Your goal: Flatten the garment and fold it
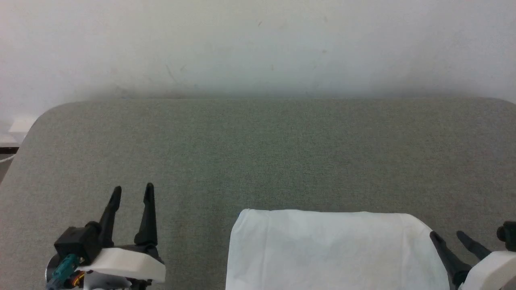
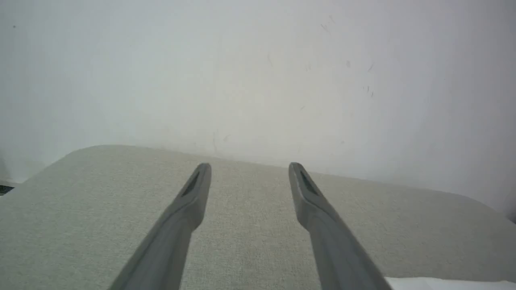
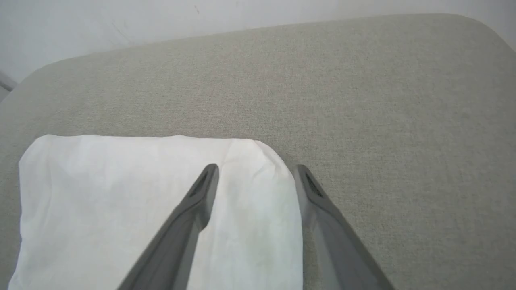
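From the head, the garment (image 1: 334, 249) lies as a compact white rectangle at the near edge of the grey-green tabletop (image 1: 258, 153), so folding looks nearly done; the left pincer (image 1: 133, 187) gapes empty well to its left, the right pincer (image 1: 446, 233) gapes empty beside its right edge. The left wrist looks across tabletop to a scuffed white wall (image 2: 258, 72). From the right wrist, that edge runs between the parted fingers (image 3: 193, 209), ungripped: next, likely a grip on that edge.

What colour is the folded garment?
The garment shows plain white, clearest in the right wrist view.
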